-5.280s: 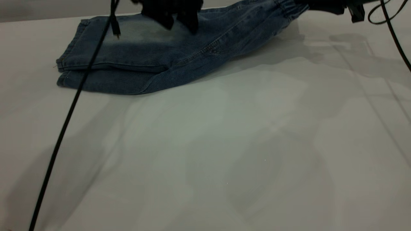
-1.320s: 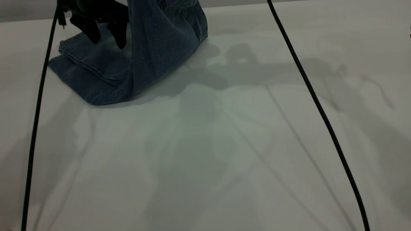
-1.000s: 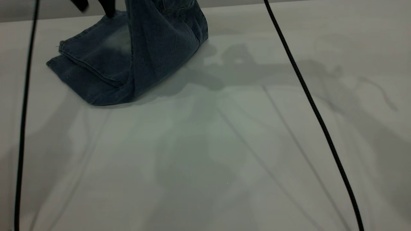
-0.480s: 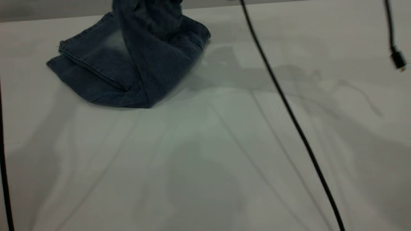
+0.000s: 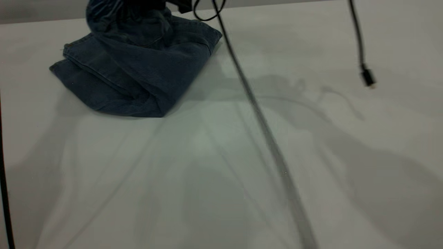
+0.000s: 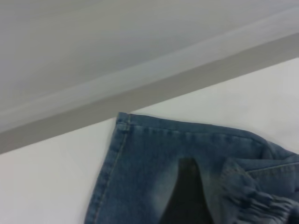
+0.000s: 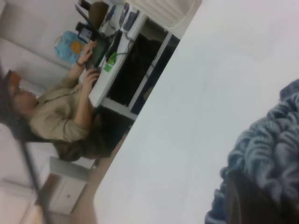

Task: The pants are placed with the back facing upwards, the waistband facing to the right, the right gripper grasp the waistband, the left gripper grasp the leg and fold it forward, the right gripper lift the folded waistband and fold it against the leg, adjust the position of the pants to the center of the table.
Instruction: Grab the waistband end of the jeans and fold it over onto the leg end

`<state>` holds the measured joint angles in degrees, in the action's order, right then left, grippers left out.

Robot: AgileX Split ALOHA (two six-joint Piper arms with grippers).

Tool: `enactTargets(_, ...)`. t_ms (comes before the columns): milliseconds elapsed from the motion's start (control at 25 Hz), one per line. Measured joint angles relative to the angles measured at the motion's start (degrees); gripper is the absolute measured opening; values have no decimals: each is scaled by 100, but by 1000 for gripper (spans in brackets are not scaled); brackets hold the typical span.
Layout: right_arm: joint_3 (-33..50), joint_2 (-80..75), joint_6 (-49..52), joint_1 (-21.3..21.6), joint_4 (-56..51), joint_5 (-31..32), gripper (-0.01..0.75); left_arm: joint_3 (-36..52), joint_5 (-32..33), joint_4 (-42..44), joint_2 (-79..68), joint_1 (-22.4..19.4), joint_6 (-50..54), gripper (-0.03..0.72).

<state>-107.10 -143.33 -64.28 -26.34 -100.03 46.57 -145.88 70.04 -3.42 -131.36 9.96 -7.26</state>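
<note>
The pants (image 5: 138,69), blue denim, lie bunched at the table's (image 5: 242,173) far left. Their stitched leg hems (image 5: 74,64) rest flat, pointing left. The upper part is folded over them. At the top edge of the exterior view my right gripper (image 5: 152,4) hangs over the fold, shut on the ruched waistband (image 7: 275,154), with one dark finger (image 7: 247,200) pressed into the gathers. My left gripper (image 6: 233,212) hovers open above the leg (image 6: 145,158), higher than the waistband (image 6: 254,203). The printed side is hidden.
A black cable (image 5: 263,135) from the right arm sweeps across the middle of the table. A loose plug end (image 5: 367,77) dangles at the right. Another cable (image 5: 3,193) runs along the left edge. A person (image 7: 60,116) sits at a desk beyond the table.
My right gripper has carried the waistband leftwards over the legs, so the standing fabric has collapsed into a fold. My left gripper has lifted out of the exterior view.
</note>
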Motion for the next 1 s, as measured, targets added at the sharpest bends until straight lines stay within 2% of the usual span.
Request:
enactTargets(280, -488, -506, 17, -275, -13, -804, 59, 3, 0, 0, 0, 0, 0, 531)
enactTargets(440, -569, -562, -37, -345, 3, -927, 108, 3, 0, 0, 0, 0, 0, 531)
enactTargets(560, -654, -562, -37, -347, -3, -724, 235, 3, -6, 0, 0, 0, 0, 531)
enactTargets(680, -671, -556, 96, -352, 2, -578, 419, 3, -6, 0, 0, 0, 0, 531)
enactTargets(800, -671, -556, 299, -345, 7, -630, 560, 3, -6, 0, 0, 0, 0, 531)
enactTargets(880, -705, -551, 309, -289, 14, -635, 604, 3, -6, -11, 0, 0, 0, 531)
enactTargets(1000, -705, -480, 295, -102, 232, -769, 605, 3, -6, -11, 0, 0, 0, 531)
